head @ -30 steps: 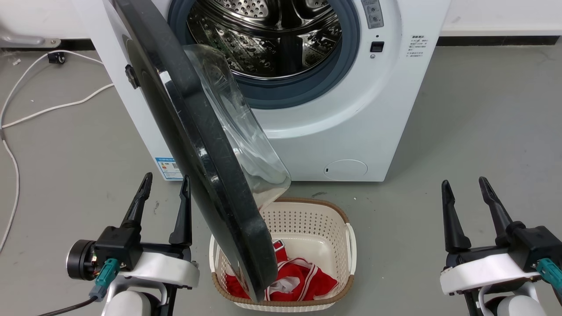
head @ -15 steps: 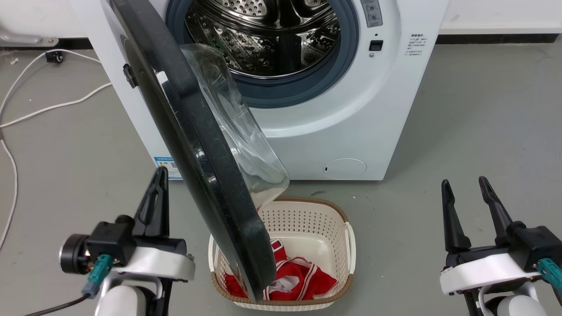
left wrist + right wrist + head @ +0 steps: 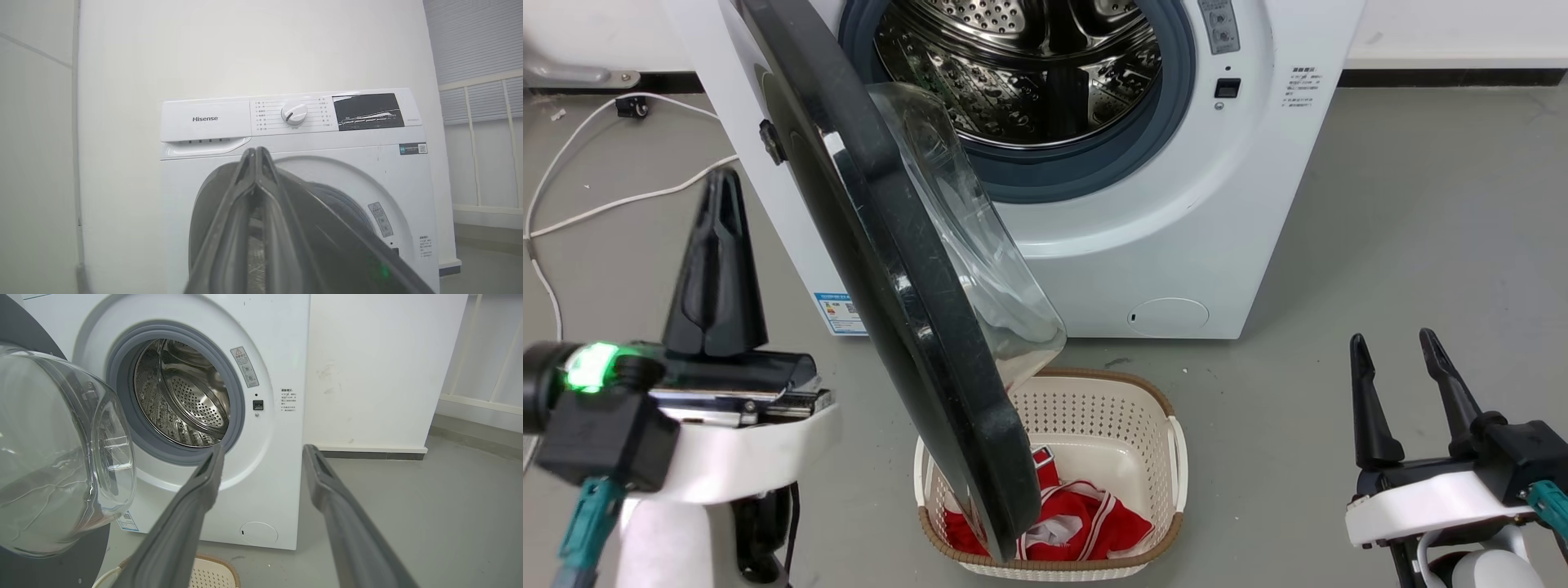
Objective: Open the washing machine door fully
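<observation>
Washing machine door stands about half open, edge-on from 11 to 6 o'clock before the washing machine. At 9 o'clock the left gripper, jaws pressed together, seems poised to nudge it wider. Its rim is glossy black, its bowl clear and bulging. At 4 o'clock the right gripper idles, jaws wide.
</observation>
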Available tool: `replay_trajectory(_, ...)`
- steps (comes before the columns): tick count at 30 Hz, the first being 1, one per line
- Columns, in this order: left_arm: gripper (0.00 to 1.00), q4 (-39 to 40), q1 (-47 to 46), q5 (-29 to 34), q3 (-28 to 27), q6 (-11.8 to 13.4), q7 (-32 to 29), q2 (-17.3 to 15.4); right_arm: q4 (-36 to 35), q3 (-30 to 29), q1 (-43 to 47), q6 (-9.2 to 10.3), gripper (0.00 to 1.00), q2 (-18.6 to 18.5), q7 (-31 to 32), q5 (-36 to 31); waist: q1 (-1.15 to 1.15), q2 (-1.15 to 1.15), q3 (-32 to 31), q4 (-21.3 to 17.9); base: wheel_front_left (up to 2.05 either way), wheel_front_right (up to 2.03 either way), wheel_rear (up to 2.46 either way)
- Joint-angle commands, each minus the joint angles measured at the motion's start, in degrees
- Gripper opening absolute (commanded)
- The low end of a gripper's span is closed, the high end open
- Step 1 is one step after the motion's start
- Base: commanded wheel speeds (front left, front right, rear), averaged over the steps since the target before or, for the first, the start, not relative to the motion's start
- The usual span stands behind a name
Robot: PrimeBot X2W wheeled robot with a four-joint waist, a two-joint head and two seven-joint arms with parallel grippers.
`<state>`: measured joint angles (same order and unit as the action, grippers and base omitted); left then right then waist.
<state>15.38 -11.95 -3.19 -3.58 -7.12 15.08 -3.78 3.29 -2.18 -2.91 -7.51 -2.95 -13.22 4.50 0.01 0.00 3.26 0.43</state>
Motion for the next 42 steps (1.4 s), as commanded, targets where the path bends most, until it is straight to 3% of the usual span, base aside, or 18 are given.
replay_trajectory(1, 0.0, 0.8, -0.5, 0.2, 0.2, 0.0, 0.1, -0.2, -0.3, -0.1, 0.1, 0.04, 1.0, 0.2, 0.0, -0.1, -0.01, 0.0, 0.0, 0.0, 0.0, 0.0, 0.0)
replay_trajectory(7, 0.0, 10.0, -1.1, 0.9, 2.9, -0.2, 0.1, -0.2, -0.1, -0.2, 0.6, 0.04, 1.0, 0.1, 0.1, 0.1, -0.01, 0.0, -0.4, -0.2, 0.0, 0.0, 0.0)
replay_trajectory(13, 0.0, 14.9, 1.3, -0.3, 10.9, -0.3, 0.1, -0.6, 0.0, -0.2, 1.1, 0.04, 1.0, 0.2, 0.3, 0.4, -0.01, 0.0, -0.9, -0.3, 0.0, 0.0, 0.0)
replay_trajectory(24, 0.0, 12.6, 9.5, -6.0, 29.5, -0.4, -7.4, -4.1, 0.2, 0.1, 1.9, 0.04, 1.0, 0.1, 0.6, 0.9, -0.01, 0.0, -1.4, -0.2, 0.0, 0.0, 0.0)
replay_trajectory(27, 0.0, 10.3, 11.8, -7.2, 32.4, -0.3, -9.7, -4.8, 0.3, 0.3, 1.9, 0.04, 1.0, 0.1, 0.8, 1.1, -0.01, 0.0, -1.4, 0.0, 0.0, 0.0, 0.0)
replay_trajectory(35, 0.0, 4.5, 15.1, -7.7, 32.5, 1.5, -13.6, -6.4, 0.5, 0.3, 1.8, 0.04, 1.0, 0.1, 1.1, 1.6, -0.01, 0.0, -1.2, 0.5, 0.0, 0.0, 0.0)
replay_trajectory(42, 0.0, -0.8, 13.2, -9.3, 31.2, 2.1, -14.0, -5.5, 0.9, 1.0, 1.0, 0.04, 1.0, 0.1, 1.3, 2.0, -0.01, 0.0, -0.7, 0.2, 0.0, 0.0, 0.0)
